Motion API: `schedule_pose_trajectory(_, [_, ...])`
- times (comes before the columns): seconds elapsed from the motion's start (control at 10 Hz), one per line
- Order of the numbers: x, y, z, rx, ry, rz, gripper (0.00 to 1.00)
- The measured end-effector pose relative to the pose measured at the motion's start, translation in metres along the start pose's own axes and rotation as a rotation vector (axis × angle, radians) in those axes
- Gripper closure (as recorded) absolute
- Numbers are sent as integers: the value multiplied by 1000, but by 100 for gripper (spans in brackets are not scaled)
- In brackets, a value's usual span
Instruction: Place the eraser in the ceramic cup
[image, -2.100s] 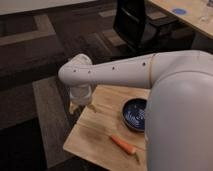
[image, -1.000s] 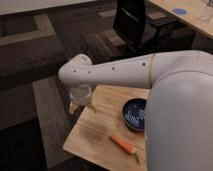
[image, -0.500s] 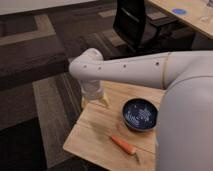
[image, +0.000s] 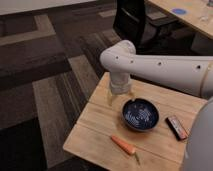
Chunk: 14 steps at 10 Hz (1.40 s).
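Observation:
The eraser (image: 176, 126), a flat black block with a reddish stripe, lies on the wooden table (image: 95, 131) just right of the dark blue patterned bowl (image: 140, 113). My gripper (image: 120, 97) hangs from the white arm (image: 150, 62) and points down at the table's far left part, left of and behind the bowl, well away from the eraser. The ceramic cup does not show; it is hidden by the gripper or out of view.
An orange carrot (image: 123, 145) lies near the table's front edge, in front of the bowl. A black office chair (image: 134, 22) stands behind the table, and a long wooden desk (image: 192, 17) is at the back right. Patterned carpet lies to the left.
The arm's elbow has swung right and up in the view. Its body covers less of the table's right side, so the eraser now shows beside the bowl.

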Motion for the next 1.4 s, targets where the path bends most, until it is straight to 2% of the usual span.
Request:
schedule_pose_trajectory(0.5, [0, 1, 1, -3, 4, -6, 35])
schedule_pose_trajectory(0.6, [2, -10, 3, 4, 9, 0, 35])
schedule_pose_trajectory(0.7, [6, -38, 5, 16, 18, 12, 35])
schedule_pose_trajectory(0.8, [12, -60, 5, 29, 29, -17, 35])
schedule_pose_trajectory(1.0, [28, -95, 3, 62, 67, -166, 35])
schedule_pose_trajectory(1.1, [40, -103, 3, 65, 98, -264, 35])
schedule_pose_trajectory(1.2, [55, -110, 3, 69, 145, -397, 35])
schedule_pose_trajectory(1.4, [73, -119, 2, 67, 197, -534, 35])
